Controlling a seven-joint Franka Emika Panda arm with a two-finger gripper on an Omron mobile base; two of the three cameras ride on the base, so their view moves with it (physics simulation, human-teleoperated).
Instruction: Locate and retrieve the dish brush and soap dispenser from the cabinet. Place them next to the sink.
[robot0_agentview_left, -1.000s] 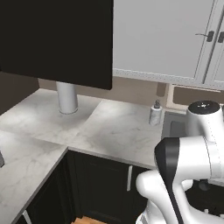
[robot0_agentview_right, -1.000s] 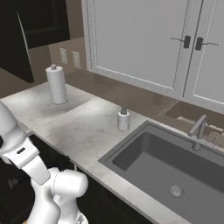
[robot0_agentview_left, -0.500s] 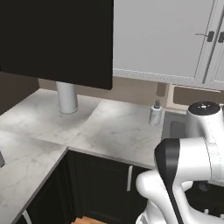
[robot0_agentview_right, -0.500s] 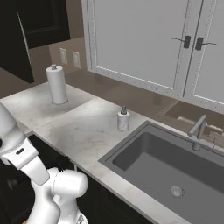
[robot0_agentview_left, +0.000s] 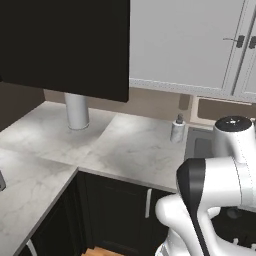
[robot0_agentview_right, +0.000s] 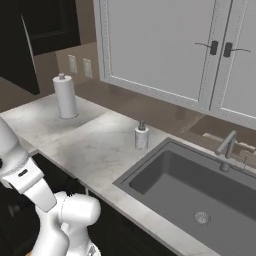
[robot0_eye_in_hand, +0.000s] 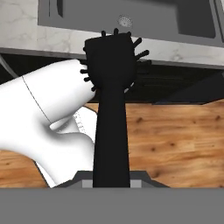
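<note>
While the small white marbled soap dispenser stands beside the grey rectangular sink, the all-black bristled dish brush is gripped by its handle in the closed gripper. It is held low, apparently for carrying to the counter.

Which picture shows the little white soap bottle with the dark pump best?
The right base view: the small white marbled soap bottle with a dark pump stands in the open on the white marble counter, beside the grey sink. The left base view has it at about the same size.
</note>
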